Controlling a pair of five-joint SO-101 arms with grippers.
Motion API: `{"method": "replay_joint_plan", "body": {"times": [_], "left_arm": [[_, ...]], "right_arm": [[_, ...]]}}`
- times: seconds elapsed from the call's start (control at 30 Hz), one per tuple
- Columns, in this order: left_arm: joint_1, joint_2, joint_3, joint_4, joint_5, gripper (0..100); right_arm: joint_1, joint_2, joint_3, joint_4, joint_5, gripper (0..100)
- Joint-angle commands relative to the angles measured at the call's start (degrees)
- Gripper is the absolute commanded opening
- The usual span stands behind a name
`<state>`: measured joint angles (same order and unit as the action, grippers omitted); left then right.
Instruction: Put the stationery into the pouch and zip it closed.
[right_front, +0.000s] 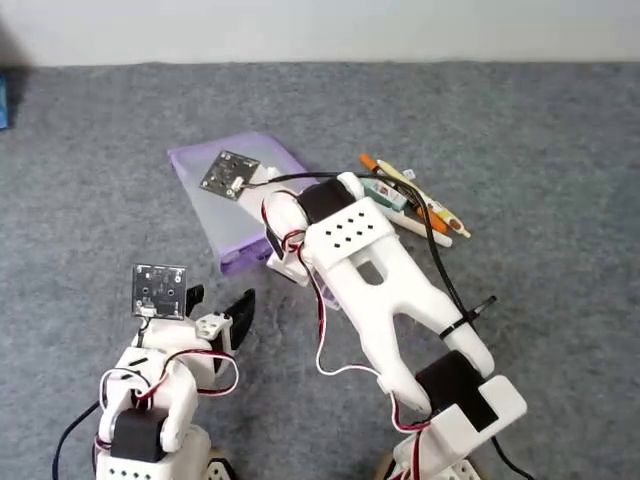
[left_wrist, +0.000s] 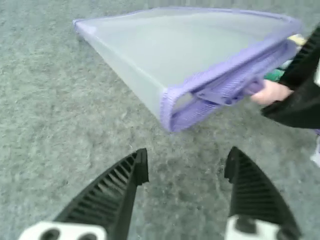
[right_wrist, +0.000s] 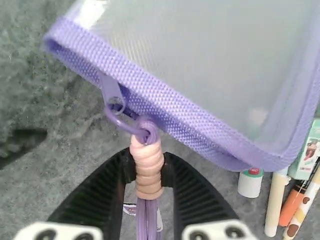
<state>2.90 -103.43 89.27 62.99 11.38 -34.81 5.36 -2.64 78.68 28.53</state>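
Pinching zip bead (right_wrist: 147, 170), pens (right_front: 420, 205) beside pouch (right_front: 222, 225)

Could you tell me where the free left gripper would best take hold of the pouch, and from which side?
Probably the purple-edged corner of the pouch nearest the open left gripper, approached straight ahead: that raised edge faces it, while the right gripper holds the zipper pull.

gray carpet (right_front: 560, 330) – white wall (right_front: 320, 30) in bkgd

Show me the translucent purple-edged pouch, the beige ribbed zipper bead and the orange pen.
translucent purple-edged pouch (left_wrist: 190, 45): left wrist view, clear flat side.
beige ribbed zipper bead (right_wrist: 148, 169): right wrist view, its middle.
orange pen (right_wrist: 289, 209): right wrist view, orange barrel.
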Motion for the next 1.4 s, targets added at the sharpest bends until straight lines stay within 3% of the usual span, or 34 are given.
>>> {"method": "replay_joint_plan", "body": {"times": [0.0, 0.4, 0.6, 1.13, 1.37], "left_arm": [[0.09, -0.26, -3.12, -0.97, 1.05, 27], [-0.18, -0.26, -3.65, -6.59, 3.96, 27], [-4.48, -0.26, 0.84, -11.69, 3.69, 27], [-3.34, -0.26, 7.08, -19.34, 3.6, 27], [-3.25, -0.26, 6.99, -19.52, 2.37, 18]], "right_arm": [[-0.48, -0.48, -3.52, 0.48, -0.53, 0.9], [-0.57, -1.1, -3.6, 4.26, -0.53, 0.9], [-1.27, -2.51, -3.6, 4.09, -0.53, 0.9], [-2.68, -2.95, -3.6, 4.26, -0.26, 0.9], [-2.68, -2.95, -3.6, 4.26, -0.26, 0.9]]}}
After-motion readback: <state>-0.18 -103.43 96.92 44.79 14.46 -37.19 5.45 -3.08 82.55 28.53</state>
